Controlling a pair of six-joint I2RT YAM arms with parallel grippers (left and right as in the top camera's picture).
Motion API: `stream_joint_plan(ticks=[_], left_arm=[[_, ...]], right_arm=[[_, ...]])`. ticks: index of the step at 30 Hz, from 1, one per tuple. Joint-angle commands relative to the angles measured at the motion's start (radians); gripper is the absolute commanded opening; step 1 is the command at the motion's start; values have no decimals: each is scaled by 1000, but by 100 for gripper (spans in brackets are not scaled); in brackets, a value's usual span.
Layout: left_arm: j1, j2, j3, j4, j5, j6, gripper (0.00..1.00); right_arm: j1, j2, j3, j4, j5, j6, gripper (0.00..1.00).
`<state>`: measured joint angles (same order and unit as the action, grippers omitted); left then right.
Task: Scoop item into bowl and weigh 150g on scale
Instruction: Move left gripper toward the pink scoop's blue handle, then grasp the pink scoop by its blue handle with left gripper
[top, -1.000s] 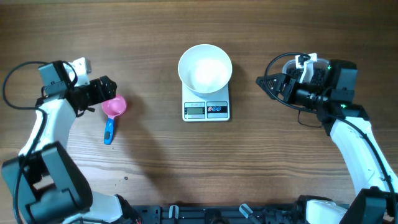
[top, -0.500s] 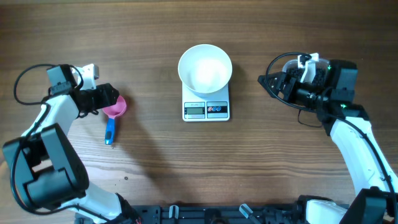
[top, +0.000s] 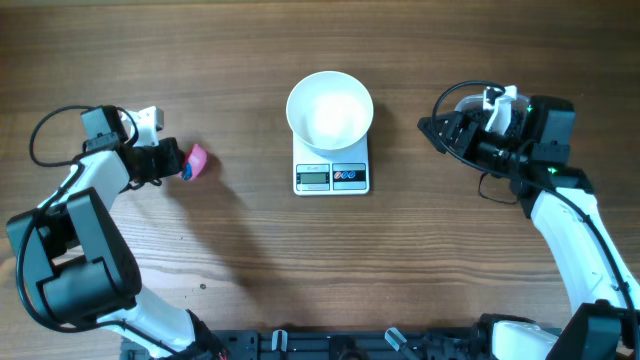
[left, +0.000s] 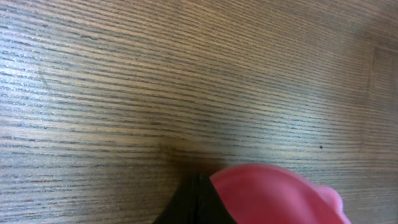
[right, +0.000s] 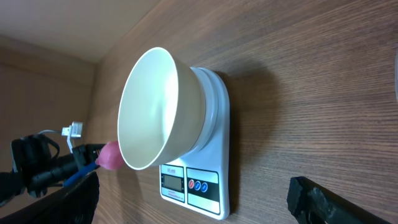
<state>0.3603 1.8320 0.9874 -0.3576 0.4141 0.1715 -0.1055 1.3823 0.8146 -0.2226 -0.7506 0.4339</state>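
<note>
The white bowl (top: 330, 108) stands empty on the white scale (top: 332, 176) at mid table; the right wrist view shows the bowl (right: 155, 109) and the scale (right: 202, 186) as well. The item is out of view. My left gripper (top: 172, 159) is shut on the cup rim of a pink scoop (top: 196, 160), which is tipped on its side just above the wood. In the left wrist view the scoop's pink cup (left: 280, 196) fills the lower right beside one dark finger (left: 193, 202). My right gripper (top: 430, 128) hangs open and empty to the right of the scale.
Bare wooden table (top: 330, 270) lies all around. The left arm's cable (top: 45, 130) loops near the left edge. The right arm's body (top: 560, 200) runs down the right side.
My left gripper has come down and shut on the scoop's cup rim. The scoop has turned from lying flat onto its side. The right arm has barely moved.
</note>
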Motion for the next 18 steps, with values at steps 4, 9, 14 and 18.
stream_joint_plan(ticks=[4,9,14,18], left_arm=[[-5,8,13,47,8,-60,4],[-5,5,15,100,40,-110,4],[-5,4,16,135,145,-110,4],[-5,1,36,135,216,-128,4]], right_arm=[[2,6,23,5,18,13,99],[2,6,23,-3,18,14,99],[2,6,23,-10,19,11,98],[2,6,23,-14,45,11,98]])
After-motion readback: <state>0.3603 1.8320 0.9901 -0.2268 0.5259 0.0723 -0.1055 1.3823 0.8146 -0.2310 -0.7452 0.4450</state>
